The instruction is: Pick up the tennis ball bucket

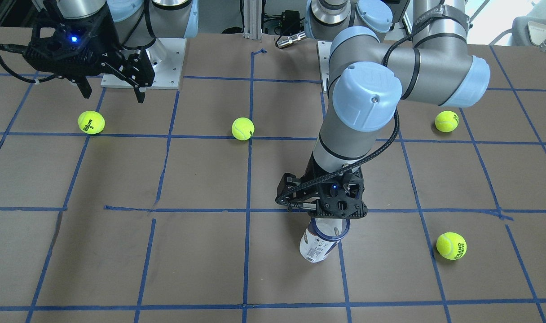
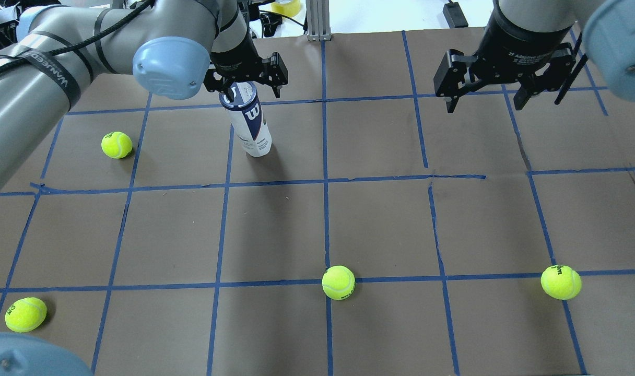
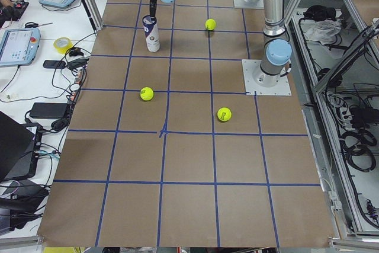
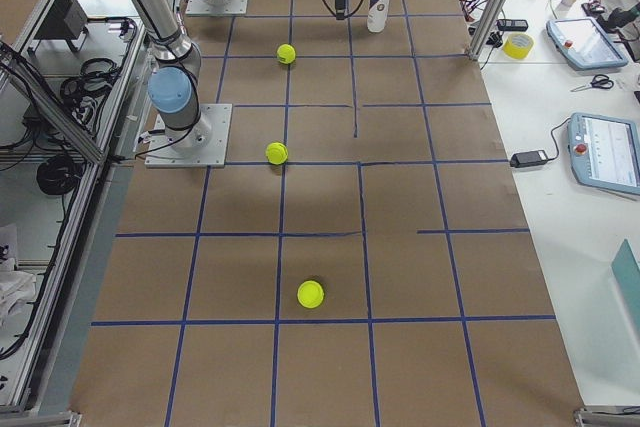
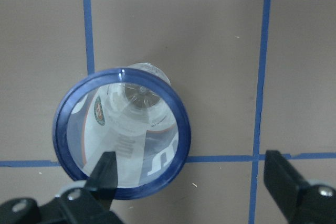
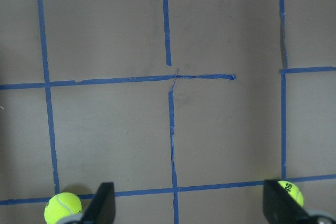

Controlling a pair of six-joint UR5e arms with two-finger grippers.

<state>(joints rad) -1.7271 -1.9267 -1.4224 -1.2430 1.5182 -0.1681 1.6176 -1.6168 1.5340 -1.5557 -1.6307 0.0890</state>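
Observation:
The tennis ball bucket (image 2: 250, 122) is a slim white can with a navy band and a blue open rim. It stands upright on the brown table, just left of the middle, and also shows in the front view (image 1: 319, 246). My left gripper (image 2: 247, 79) hovers open just above its top. In the left wrist view the rim (image 5: 63, 145) lies under the left finger (image 5: 105, 174), not centred between the fingers. My right gripper (image 2: 483, 99) is open and empty, high over the far right of the table.
Several yellow-green tennis balls lie on the blue-taped table: one (image 2: 116, 144) left of the can, one (image 2: 338, 282) near the middle front, one (image 2: 561, 282) at the front right, one (image 2: 25, 314) at the front left.

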